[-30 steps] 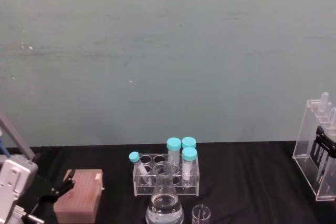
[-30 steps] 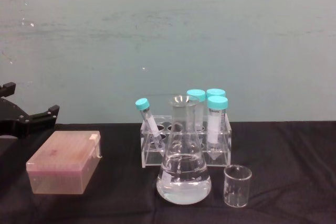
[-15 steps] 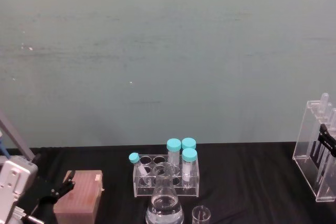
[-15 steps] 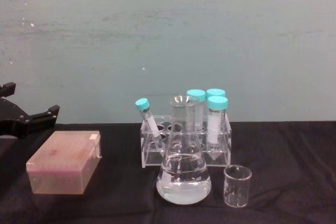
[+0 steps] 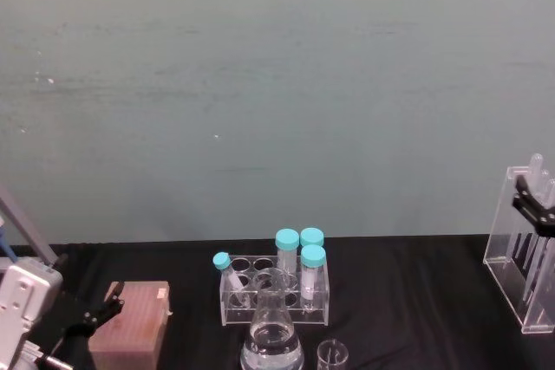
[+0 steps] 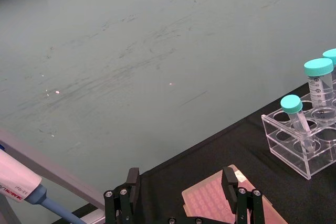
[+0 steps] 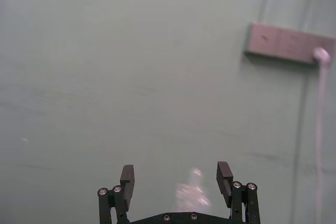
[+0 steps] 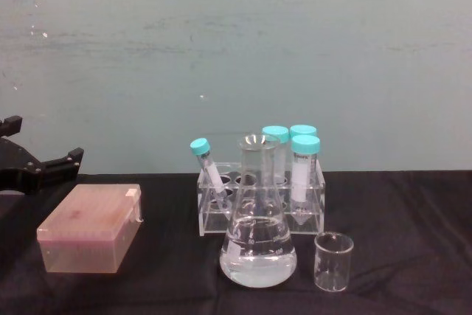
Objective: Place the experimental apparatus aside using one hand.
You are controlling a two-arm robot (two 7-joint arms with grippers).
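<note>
The tall acrylic stand with long pipettes stands on the black cloth at the far right. My right gripper hangs open at the stand's top, holding nothing. In the right wrist view this gripper faces the wall, with a pale blurred pipette tip low between its spread fingers. The conical flask of clear liquid and the small beaker stand front and centre; from the head they appear as flask and beaker. My left gripper rests open at the left.
A clear tube rack with teal-capped tubes stands behind the flask. A pink tip box lies at the left, just under the left gripper, which also shows in the chest view. A white-and-blue pipettor hangs at far left.
My right gripper has risen from the middle of the acrylic stand's face to its top. The stand, flask, beaker and left arm have stayed put.
</note>
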